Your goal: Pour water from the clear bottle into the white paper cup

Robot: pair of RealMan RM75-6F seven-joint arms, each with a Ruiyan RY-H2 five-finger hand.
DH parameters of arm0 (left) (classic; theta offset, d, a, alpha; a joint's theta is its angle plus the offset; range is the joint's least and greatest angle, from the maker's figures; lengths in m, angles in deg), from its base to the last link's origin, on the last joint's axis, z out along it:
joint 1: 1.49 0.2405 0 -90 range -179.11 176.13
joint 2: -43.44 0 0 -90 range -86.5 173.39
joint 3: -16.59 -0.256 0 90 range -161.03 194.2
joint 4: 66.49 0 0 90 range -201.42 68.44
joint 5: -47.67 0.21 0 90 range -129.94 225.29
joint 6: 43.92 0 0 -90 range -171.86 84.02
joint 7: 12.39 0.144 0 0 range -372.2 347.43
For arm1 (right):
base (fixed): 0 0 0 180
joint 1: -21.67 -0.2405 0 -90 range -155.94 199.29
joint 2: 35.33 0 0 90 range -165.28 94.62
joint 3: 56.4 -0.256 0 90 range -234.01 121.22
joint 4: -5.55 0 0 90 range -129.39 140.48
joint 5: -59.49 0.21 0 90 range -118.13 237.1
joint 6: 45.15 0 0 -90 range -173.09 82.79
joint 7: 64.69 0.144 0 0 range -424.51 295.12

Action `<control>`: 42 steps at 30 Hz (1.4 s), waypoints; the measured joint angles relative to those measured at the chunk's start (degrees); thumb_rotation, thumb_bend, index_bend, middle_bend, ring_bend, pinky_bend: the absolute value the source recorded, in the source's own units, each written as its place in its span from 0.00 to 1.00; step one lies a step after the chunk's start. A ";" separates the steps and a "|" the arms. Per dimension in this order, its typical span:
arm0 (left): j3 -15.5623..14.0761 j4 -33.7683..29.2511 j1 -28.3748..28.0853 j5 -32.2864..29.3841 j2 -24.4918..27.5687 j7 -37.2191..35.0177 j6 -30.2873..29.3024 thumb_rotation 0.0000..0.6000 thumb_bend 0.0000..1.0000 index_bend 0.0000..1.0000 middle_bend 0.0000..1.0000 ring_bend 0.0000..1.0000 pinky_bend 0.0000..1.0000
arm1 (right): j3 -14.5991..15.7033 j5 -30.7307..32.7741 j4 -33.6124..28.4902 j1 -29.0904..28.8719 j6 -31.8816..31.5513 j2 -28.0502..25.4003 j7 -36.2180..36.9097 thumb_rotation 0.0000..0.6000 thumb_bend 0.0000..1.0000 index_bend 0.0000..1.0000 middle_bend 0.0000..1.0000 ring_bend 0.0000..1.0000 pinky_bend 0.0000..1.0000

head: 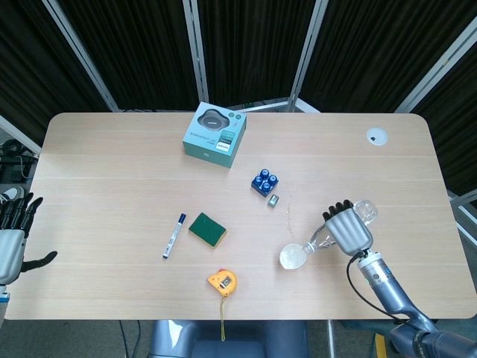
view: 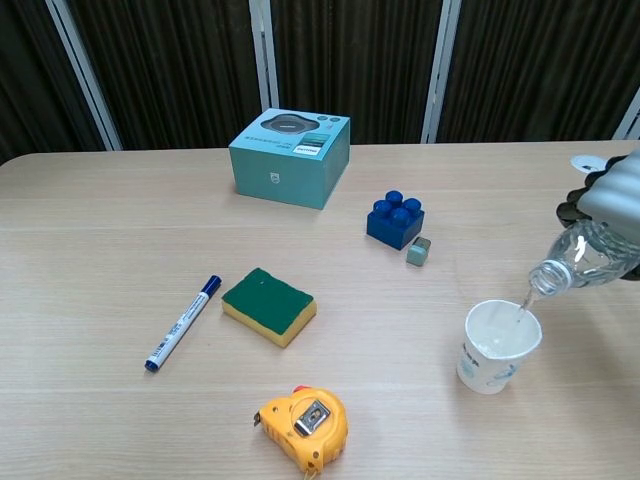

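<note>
Two hands show, well apart: the right hand [head: 346, 228] at the near right of the tabletop [head: 112, 171] has its fingers [head: 339, 206] wrapped around the clear bottle [view: 588, 257], which it holds tipped with the open neck pointing down and to the left, just over the rim of the white paper cup [view: 498, 346]. A thin stream of water runs from the neck into the cup, and the cup stands upright on the tabletop with water visible inside it. The left hand [head: 13, 237] sits at the near left edge of the tabletop, holding nothing, its fingers spread apart and pointing toward the far side. Left of the cup, near the front edge, lies a yellow tape measure [view: 304, 426] with its strap trailing off the tabletop in the head view. Farther back and left sits a green and yellow sponge [view: 268, 305], and just left of it a marker [view: 183, 323] with a blue cap lies at a slant. Beyond the cup, toward the middle of the tabletop, is a blue toy block [view: 395, 220] with a small grey piece [view: 418, 250] touching its near right corner. A teal box [view: 290, 156] stands at the far side, and a white round fitting [head: 376, 136] is set into the far right corner.
</note>
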 measured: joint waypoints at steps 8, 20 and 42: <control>0.00 0.01 -0.03 -0.20 0.15 -0.28 0.26 1.00 0.00 0.00 0.00 0.00 0.00 | -0.01 0.07 0.25 0.08 0.01 0.24 2.02 1.00 0.54 0.59 0.68 0.53 0.46; -0.13 -0.14 -0.22 -0.42 0.25 -0.31 0.89 1.00 0.00 0.00 0.00 0.00 0.00 | -0.77 1.10 -1.86 0.45 -0.04 -0.49 18.67 1.00 0.54 0.59 0.68 0.53 0.46; -0.13 0.18 -0.75 -1.49 -0.14 0.20 2.33 1.00 0.00 0.00 0.00 0.00 0.00 | -10.20 12.36 3.17 -0.80 5.10 3.36 69.25 1.00 0.55 0.58 0.67 0.52 0.46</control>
